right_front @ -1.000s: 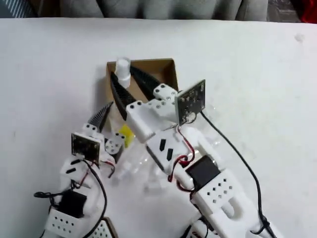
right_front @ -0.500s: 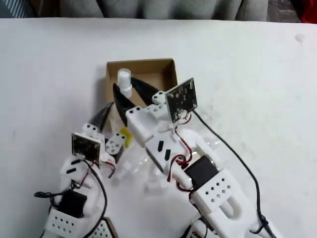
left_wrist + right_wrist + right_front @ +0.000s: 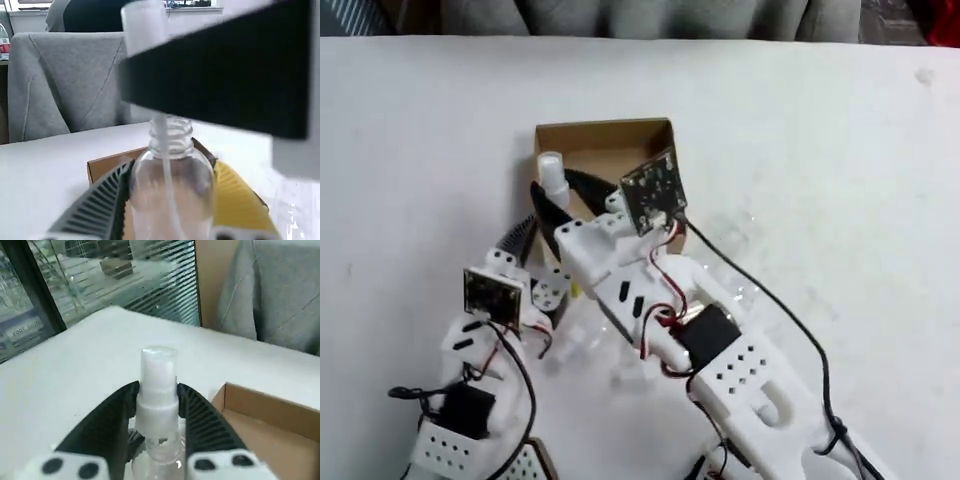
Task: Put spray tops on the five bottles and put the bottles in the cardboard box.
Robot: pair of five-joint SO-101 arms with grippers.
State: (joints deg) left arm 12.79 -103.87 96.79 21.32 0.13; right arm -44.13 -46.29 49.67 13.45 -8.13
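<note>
Swinging leftward from over the cardboard box (image 3: 605,127), right fingers (image 3: 112,422) clenched on spray top (image 3: 158,385) | left fingers (image 3: 100,205) grasping bottle (image 3: 170,195) just beside box | tube (image 3: 162,150) now dipping into neck (image 3: 172,134), so capping seems near.

A plain white tabletop (image 3: 840,120) is lying under even light. Behind the tabletop, a grey fabric armchair (image 3: 65,85) is standing. Also beyond the tabletop, daylight is coming through a black-framed window with horizontal slatted blinds (image 3: 125,275).
</note>
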